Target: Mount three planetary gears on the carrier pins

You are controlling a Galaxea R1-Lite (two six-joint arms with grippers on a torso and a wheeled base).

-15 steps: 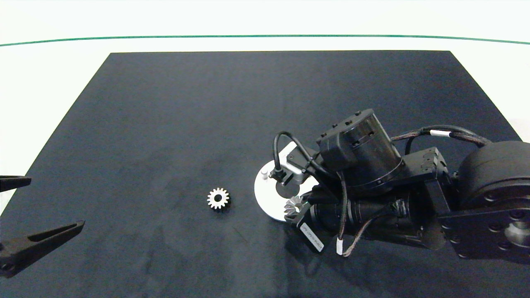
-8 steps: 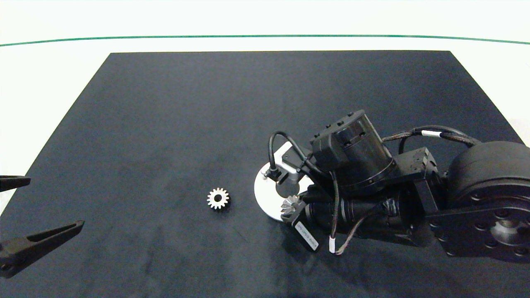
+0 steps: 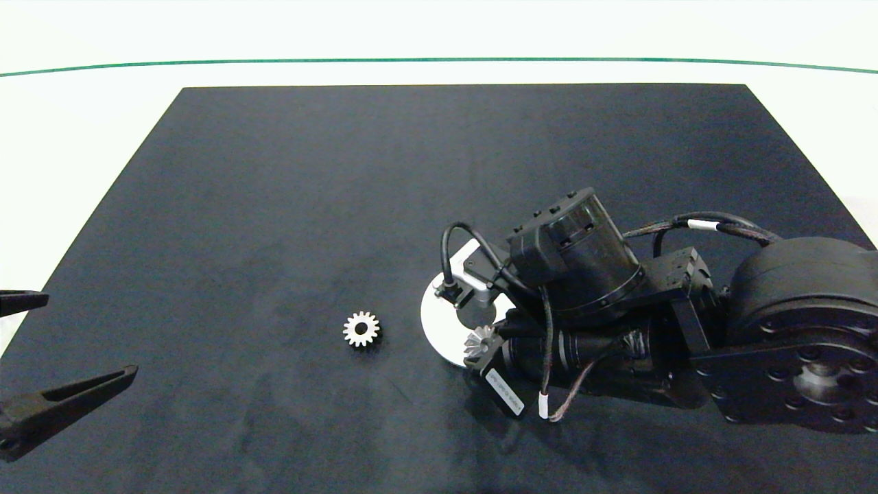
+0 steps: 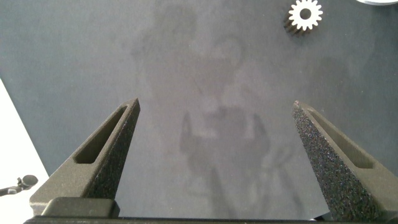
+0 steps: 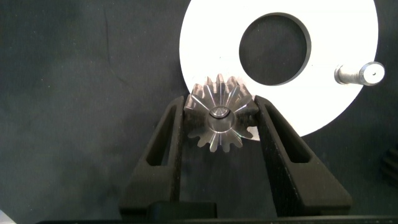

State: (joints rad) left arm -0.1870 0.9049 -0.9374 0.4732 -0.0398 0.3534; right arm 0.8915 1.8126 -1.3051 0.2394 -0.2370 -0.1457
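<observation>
My right gripper (image 3: 479, 341) is shut on one planetary gear (image 5: 219, 118), a small silver toothed wheel, at the near edge of the white disc (image 5: 211, 37). A round grey face fills the gear's centre; I cannot tell whether it is a pin. One carrier pin (image 5: 360, 73) stands bare across the disc's large centre hole. The wrist hides the right part of the disc (image 3: 437, 326) in the head view. A second gear (image 3: 361, 329) lies flat on the mat left of the disc, also showing as the gear (image 4: 305, 15) in the left wrist view. My left gripper (image 3: 92, 335) rests open at the mat's left edge.
A dark mat (image 3: 309, 192) covers the white table (image 3: 82, 116). A green line (image 3: 439, 60) runs along the far side. The right arm's bulky joints (image 3: 802, 343) lie over the mat's right front part.
The right arm has shifted a little to the left, carrying the held gear with it along the disc's near edge. The loose gear and the left gripper have not moved.
</observation>
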